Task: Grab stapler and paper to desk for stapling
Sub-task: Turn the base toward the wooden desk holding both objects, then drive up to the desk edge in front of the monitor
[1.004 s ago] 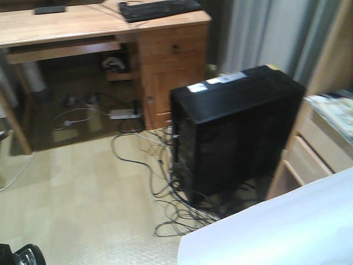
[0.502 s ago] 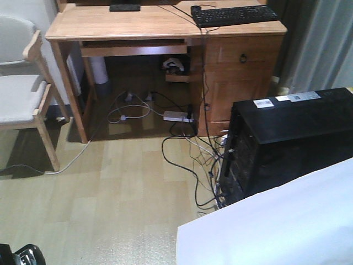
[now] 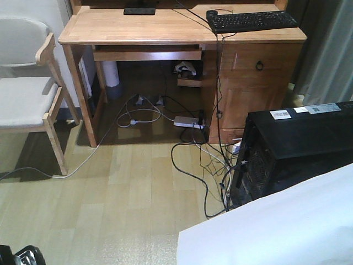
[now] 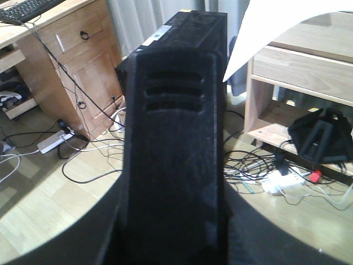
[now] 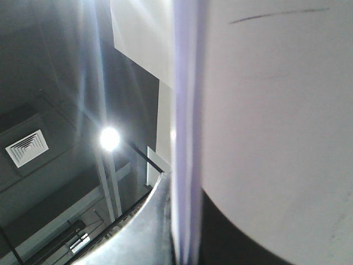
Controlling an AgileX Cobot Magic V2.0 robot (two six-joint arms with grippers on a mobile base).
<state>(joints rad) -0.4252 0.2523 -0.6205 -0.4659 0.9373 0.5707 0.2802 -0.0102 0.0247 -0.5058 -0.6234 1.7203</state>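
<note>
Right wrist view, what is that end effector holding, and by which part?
Probably the paper, edge-on right against the camera; the grip itself is out of sight, so the place of the hold cannot be told.

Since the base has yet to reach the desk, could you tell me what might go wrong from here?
1. Loose cables sprawl over the floor before the desk; the base could snag them.
2. The paper covers the front view's lower right corner, hiding part of the black computer tower, so a bump there might go unseen.
3. The keyboard fills the desk's right end; the bare left part looks safer for setting down.
</note>
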